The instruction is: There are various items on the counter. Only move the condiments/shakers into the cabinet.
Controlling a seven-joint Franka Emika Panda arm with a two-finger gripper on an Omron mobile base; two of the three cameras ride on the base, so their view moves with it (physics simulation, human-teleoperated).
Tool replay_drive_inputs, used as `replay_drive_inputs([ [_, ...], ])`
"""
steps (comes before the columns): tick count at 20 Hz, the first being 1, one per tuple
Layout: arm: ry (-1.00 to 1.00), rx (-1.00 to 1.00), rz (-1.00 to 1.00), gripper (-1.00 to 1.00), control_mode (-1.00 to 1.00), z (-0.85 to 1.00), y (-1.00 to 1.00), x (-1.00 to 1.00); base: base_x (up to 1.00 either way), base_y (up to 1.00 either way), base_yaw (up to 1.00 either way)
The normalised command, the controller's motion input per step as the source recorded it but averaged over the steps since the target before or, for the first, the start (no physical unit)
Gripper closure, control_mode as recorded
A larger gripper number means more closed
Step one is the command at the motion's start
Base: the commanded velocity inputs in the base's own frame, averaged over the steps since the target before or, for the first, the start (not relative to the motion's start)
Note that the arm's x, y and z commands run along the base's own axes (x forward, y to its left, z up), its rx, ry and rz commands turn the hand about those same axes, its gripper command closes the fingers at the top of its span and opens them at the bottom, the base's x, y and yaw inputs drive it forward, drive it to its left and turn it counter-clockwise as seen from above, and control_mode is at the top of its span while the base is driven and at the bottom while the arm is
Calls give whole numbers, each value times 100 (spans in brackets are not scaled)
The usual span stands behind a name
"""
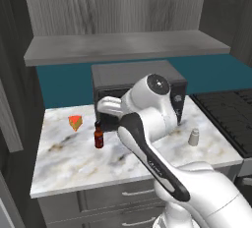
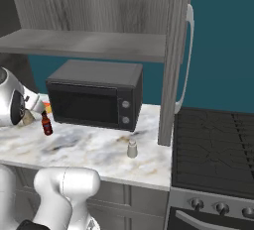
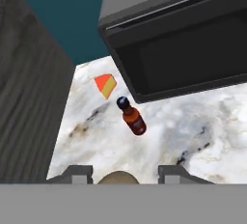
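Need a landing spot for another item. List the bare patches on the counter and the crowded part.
Free: the counter's front strip, and between sauce bottle and grey-white shaker. The cabinet shelf is bare. Crowded: back left, where orange wedge, bottle and microwave cluster.

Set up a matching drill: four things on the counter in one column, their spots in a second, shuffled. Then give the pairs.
Things:
1. bottle
2. wedge
3. grey shaker
4. microwave

Places:
A. far left part of the counter, behind the bottle
B. at the back, under the shelf
C. near the stove side
D. in front of the microwave's left end

Pairs: 1-D, 2-A, 3-C, 4-B
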Motion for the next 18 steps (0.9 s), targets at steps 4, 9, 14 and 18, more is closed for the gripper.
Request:
replay_drive_inputs([
  [4, -13, 5, 5, 100, -100, 99, 0, -1, 0, 0, 0],
  [9, -13, 2, 1, 100, -100, 95, -13, 0, 0, 0, 0],
  [14, -11, 2, 0, 100, -100, 69, -34, 0, 0, 0, 0],
  [18, -9, 5, 0, 100, -100, 49, -48, 0, 0, 0, 0],
])
